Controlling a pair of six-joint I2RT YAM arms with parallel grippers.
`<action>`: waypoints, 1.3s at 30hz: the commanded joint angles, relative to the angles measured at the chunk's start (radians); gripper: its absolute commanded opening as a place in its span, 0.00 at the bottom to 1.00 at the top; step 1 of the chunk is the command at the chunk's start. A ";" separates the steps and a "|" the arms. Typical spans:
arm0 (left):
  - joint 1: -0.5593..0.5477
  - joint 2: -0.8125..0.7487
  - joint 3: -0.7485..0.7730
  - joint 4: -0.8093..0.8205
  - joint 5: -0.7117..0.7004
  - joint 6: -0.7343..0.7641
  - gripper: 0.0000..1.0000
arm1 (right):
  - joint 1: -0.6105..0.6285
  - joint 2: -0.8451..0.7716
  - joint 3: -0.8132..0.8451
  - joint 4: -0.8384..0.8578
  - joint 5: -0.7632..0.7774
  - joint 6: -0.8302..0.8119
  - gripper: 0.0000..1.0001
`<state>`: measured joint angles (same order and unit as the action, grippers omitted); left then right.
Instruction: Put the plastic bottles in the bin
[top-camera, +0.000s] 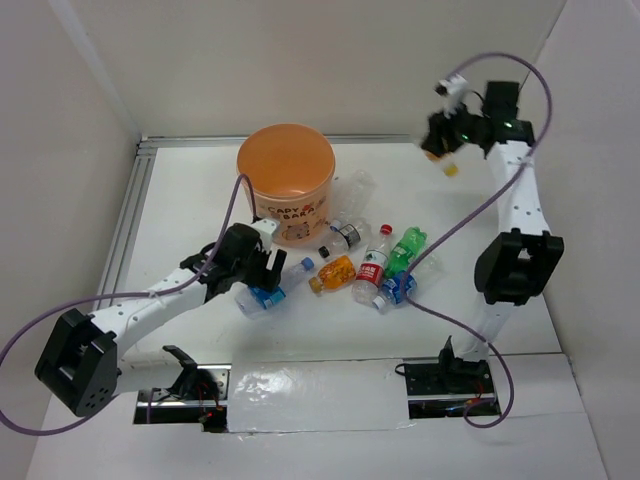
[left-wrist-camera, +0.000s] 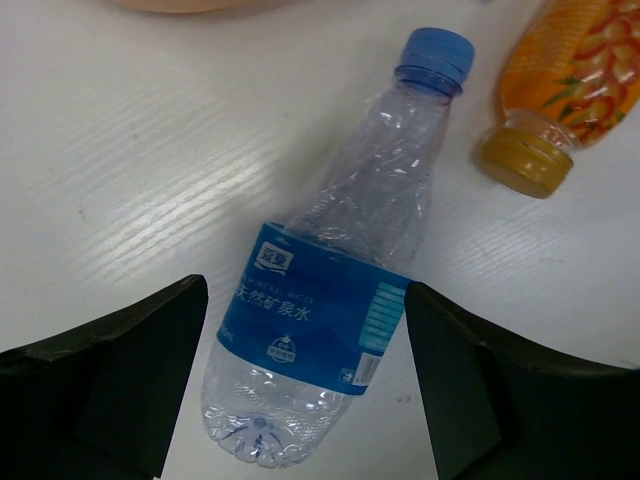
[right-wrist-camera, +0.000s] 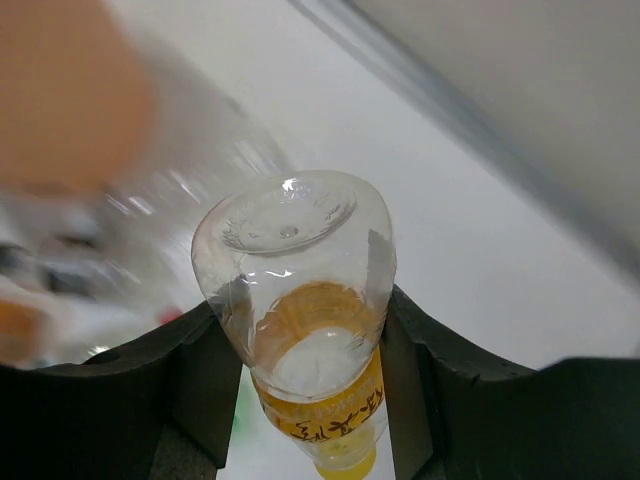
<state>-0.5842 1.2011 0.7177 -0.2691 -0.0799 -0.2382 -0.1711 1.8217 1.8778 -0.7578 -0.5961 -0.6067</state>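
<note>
Blue-label bottle (left-wrist-camera: 320, 310) lay flat on table (top-camera: 180, 200), cap toward bin (top-camera: 270, 180), which stood near; left gripper (left-wrist-camera: 305, 290) was spread wide either side of the label, not touching. Best closed on the label band, gently, since thin plastic would likely buckle, then lifted clear of orange bottle (left-wrist-camera: 560, 80) beside its neck. Right gripper (right-wrist-camera: 300, 330) pinched yellow-label bottle (right-wrist-camera: 290, 260), raised far right, well apart from bin. Count: 1 bin, approx 7 bottles on table + 1 held

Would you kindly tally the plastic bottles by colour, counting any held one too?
Blue-label clear bottles: 2
Red-white-label bottle: 1
Dark-label bottle: 1
Clear bottle beside the bin: 1
Yellow-label bottle in the right gripper: 1
Green bottle: 1
Orange bottle: 1
Total: 8
</note>
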 joint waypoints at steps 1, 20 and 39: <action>-0.020 0.009 -0.015 0.071 0.103 0.037 0.92 | 0.229 0.018 0.164 -0.028 -0.293 0.140 0.19; -0.063 0.147 -0.020 0.140 -0.069 -0.013 0.62 | 0.644 0.351 0.508 0.252 -0.274 0.432 1.00; -0.092 0.161 0.014 0.068 0.064 -0.015 1.00 | 0.297 -0.206 -0.259 0.166 -0.307 0.332 1.00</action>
<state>-0.6701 1.4101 0.7395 -0.2062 -0.0620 -0.2432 0.1101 1.6897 1.7206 -0.5838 -0.8719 -0.2352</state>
